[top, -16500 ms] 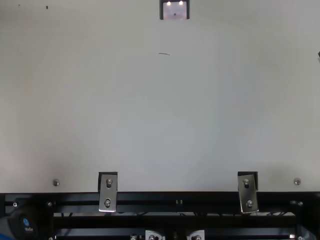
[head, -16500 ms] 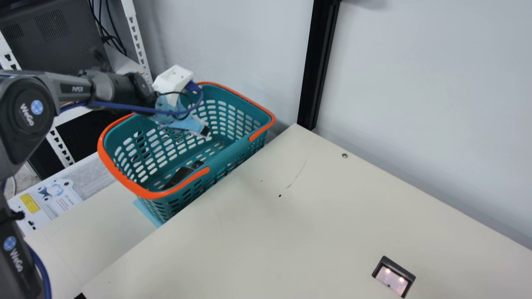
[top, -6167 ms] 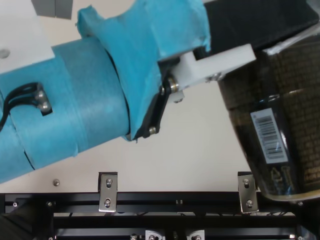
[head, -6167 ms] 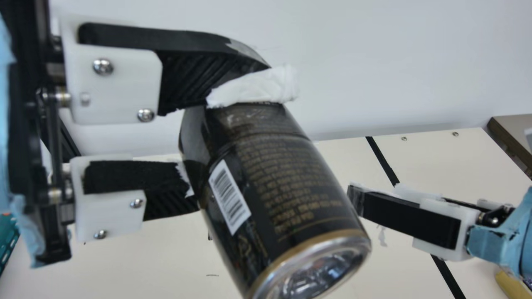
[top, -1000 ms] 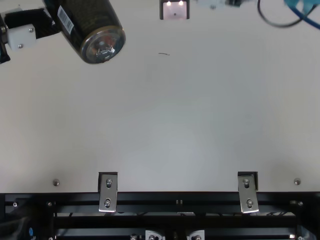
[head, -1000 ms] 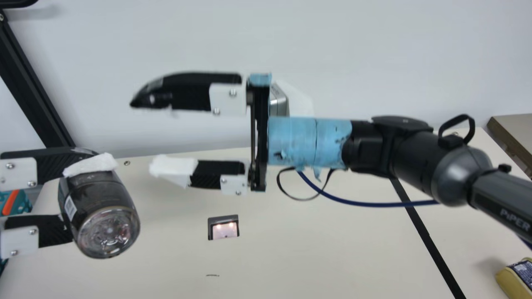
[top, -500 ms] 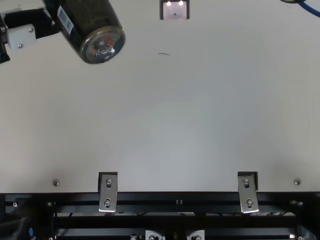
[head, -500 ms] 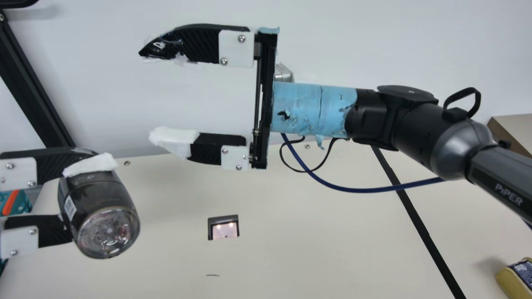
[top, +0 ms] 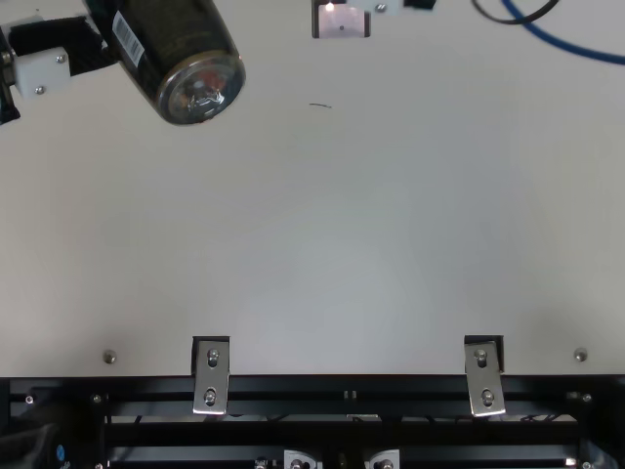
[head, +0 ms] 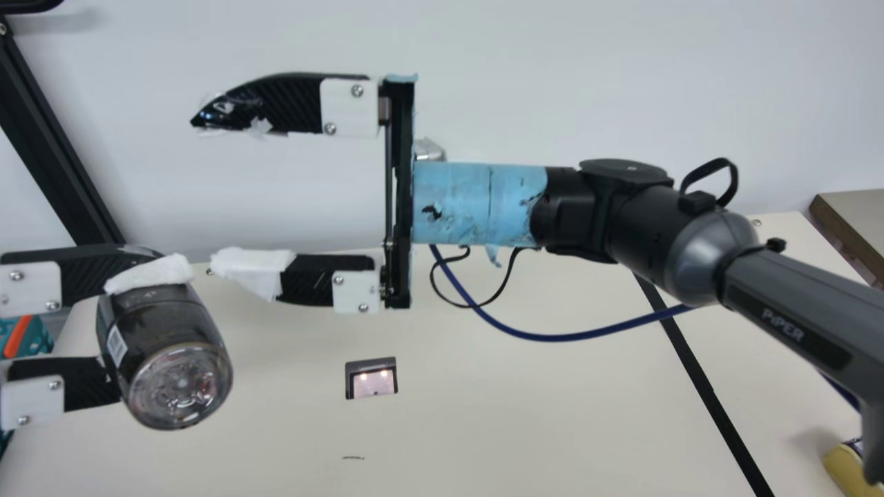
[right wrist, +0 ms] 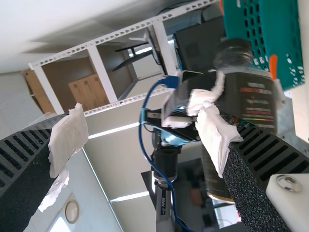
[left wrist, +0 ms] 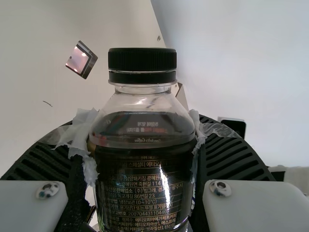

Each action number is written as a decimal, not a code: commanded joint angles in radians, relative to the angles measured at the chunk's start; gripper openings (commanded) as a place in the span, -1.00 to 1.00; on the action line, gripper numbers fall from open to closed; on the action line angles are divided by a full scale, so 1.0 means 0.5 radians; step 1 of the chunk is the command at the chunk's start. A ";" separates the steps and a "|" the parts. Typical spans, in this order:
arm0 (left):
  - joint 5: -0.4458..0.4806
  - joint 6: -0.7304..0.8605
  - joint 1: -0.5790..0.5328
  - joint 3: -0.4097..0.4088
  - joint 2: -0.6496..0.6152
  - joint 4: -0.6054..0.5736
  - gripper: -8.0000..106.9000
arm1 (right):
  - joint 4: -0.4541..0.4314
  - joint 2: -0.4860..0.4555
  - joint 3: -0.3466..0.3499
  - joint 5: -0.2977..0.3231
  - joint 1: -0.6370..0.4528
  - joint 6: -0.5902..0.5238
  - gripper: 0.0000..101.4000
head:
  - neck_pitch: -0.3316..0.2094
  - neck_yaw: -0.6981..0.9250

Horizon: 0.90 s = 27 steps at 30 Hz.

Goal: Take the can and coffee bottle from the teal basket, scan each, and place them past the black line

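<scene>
Gripping a dark, glossy, black-capped coffee bottle (left wrist: 145,164) snugly between left fingers (head: 97,269), right fingers (head: 293,103) wide apart and empty.

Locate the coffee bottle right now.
Main view, left side: the coffee bottle is clamped in the left gripper, with the scanner to its right in that view.

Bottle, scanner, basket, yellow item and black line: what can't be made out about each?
- Bottle: cap end cut off by the top view's top edge; digits by its barcode too small there.
- Scanner: far end cut off by that same edge.
- Basket: contents cut off by the main view's left edge.
- Yellow item: main view, partly behind the right arm.
- Black line: main view, far part behind that arm.
</scene>
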 commanded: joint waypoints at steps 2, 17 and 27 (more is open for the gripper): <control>0.000 0.000 0.000 0.000 0.000 0.000 -0.68 | 0.001 0.016 0.072 0.002 0.024 0.006 1.00 | -0.064 -0.014; 0.000 0.000 0.000 0.000 0.000 0.000 -0.68 | 0.001 -0.073 0.463 0.002 -0.016 0.025 1.00 | -0.064 -0.014; 0.000 0.000 0.000 0.000 0.000 0.000 -0.68 | 0.001 -0.095 0.425 0.002 0.106 0.228 1.00 | -0.064 -0.014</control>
